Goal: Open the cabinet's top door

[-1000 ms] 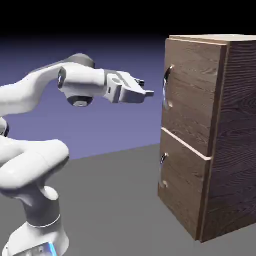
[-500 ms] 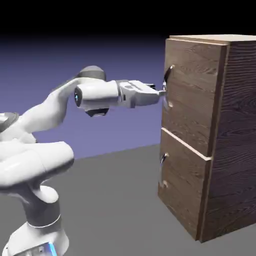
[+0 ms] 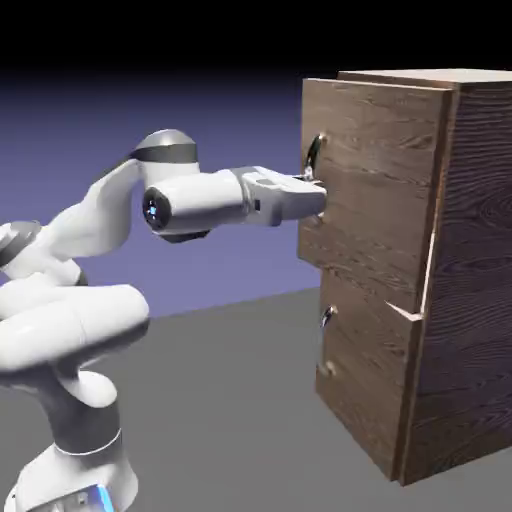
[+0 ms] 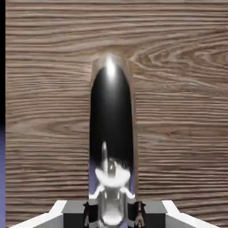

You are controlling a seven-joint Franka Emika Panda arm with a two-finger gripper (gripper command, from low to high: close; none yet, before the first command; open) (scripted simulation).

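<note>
In the exterior view the cabinet [image 3: 440,280] fills the right of the frame, standing on the grey surface [image 3: 230,400]; its top door [image 3: 375,175] sits at upper right, drawn a little forward of the lower panel [image 3: 365,385], so the opening looks begun but far from done; the arm [image 3: 100,250] reaches level from the lower left, likely so a straight pull runs along the door's travel; the gripper [image 3: 312,192] meets the silver handle [image 3: 314,158] at the door's left edge.

In the hand view wood grain fills the frame; the handle [image 4: 111,129] runs up the middle, large and mirror-dark; the fingers [image 4: 88,213] at bottom centre press narrowly against its sides, clamped on it, which gives the purchase a pull needs.
</note>
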